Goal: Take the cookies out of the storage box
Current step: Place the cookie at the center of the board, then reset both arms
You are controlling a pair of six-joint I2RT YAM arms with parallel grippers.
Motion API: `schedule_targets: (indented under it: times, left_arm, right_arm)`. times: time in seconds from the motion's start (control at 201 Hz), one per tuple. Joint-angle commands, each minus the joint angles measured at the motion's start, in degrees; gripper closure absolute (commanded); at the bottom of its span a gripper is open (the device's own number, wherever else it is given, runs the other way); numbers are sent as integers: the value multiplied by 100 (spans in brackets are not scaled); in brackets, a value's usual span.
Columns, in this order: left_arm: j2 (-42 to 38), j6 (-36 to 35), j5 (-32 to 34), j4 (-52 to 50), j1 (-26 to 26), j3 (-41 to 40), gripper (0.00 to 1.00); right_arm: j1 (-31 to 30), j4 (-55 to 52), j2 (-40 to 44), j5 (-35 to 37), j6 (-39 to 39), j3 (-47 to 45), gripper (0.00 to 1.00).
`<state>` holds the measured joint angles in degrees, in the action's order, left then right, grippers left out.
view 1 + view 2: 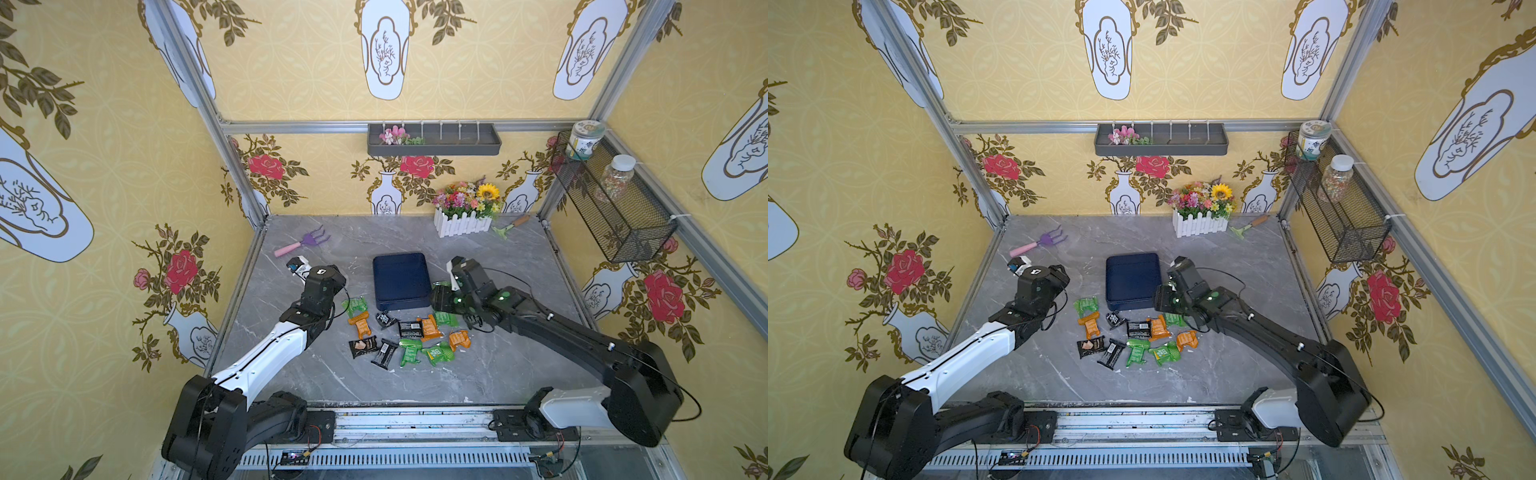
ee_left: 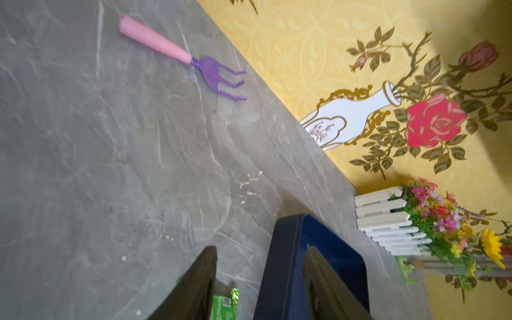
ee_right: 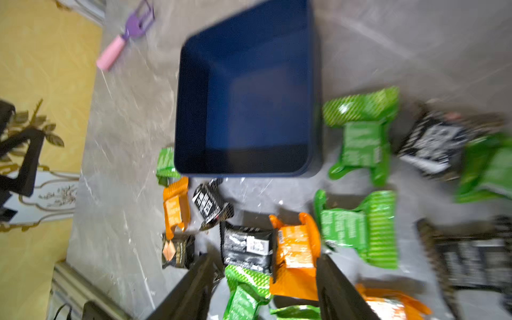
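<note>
The navy storage box [image 1: 401,280] stands mid-table, and its inside [image 3: 249,97] is bare. Several green, orange and black cookies [image 1: 409,351] lie scattered on the table in front of it, in both top views. A few more [image 3: 360,144] lie beside its right wall. My left gripper [image 2: 260,249] hovers open near the box's left front corner [image 1: 336,279], above a green packet [image 2: 223,304], and holds nothing. My right gripper [image 3: 264,257] is open at the box's right front corner [image 1: 441,301]. It hangs over an orange packet [image 3: 295,249] and a green one, holding nothing.
A pink-handled purple toy fork [image 1: 301,243] lies at the back left. A white fence planter with flowers [image 1: 463,220] and a small green rake [image 1: 511,226] sit at the back right. A grey tray [image 1: 434,141] and a wire basket [image 1: 615,208] with jars hang on the walls.
</note>
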<state>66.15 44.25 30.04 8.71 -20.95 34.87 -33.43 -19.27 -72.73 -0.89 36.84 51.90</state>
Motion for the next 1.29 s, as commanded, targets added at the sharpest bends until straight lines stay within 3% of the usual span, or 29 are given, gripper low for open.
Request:
schedule_targets:
  times: [0.0, 0.1, 0.169, 0.254, 0.339, 0.443, 0.582, 0.802, 0.966, 1.065, 1.17, 1.289]
  left_arm:
    - [-216, -985, 849, 1163, 12, -293, 35]
    - [-307, -2013, 1262, 2212, 13, -595, 29]
    - [-270, -2311, 1584, 2481, 36, -650, 15]
    - [-134, -3036, 1512, 3175, 154, -866, 8]
    - [42, -3938, 1159, 4080, 299, -1220, 8]
    - [254, -3927, 835, 4332, 684, -1404, 6]
    - [509, -3838, 234, 4219, 1085, -1403, 6]
    - [710, -3839, 333, 4260, 1250, -1553, 5]
    - [667, -3749, 253, 4306, 1260, -1682, 6]
    - [662, -3762, 233, 4315, 1260, -1678, 5]
    - [567, -3805, 196, 4308, 1261, -1719, 5]
    - [426, -3825, 135, 4266, 1269, -1794, 5]
  right_arm:
    - [587, 197, 659, 1135, -601, -256, 25]
    - [1377, 764, 1076, 1740, -1043, -591, 17]
    - [1923, 1191, 1076, 1957, -1360, -770, 14]
    - [2449, 1642, 983, 2077, -1703, -959, 14]
    - [3026, 2770, 914, 1736, -1883, -1535, 10]
    - [3559, 5053, 153, 721, -2532, -2493, 10]
    - [3791, 5338, -396, 408, -2857, -2524, 8]
    - [3850, 5227, -607, -158, -3008, -2299, 10]
    - [3829, 4126, -96, -32, -3307, -2349, 12]
    - [3944, 4745, -2, 116, -3157, -2979, 10]
    - [3884, 6521, -268, 328, -3018, -3839, 8]
    - [3640, 7084, -596, 307, -3258, -4024, 7]
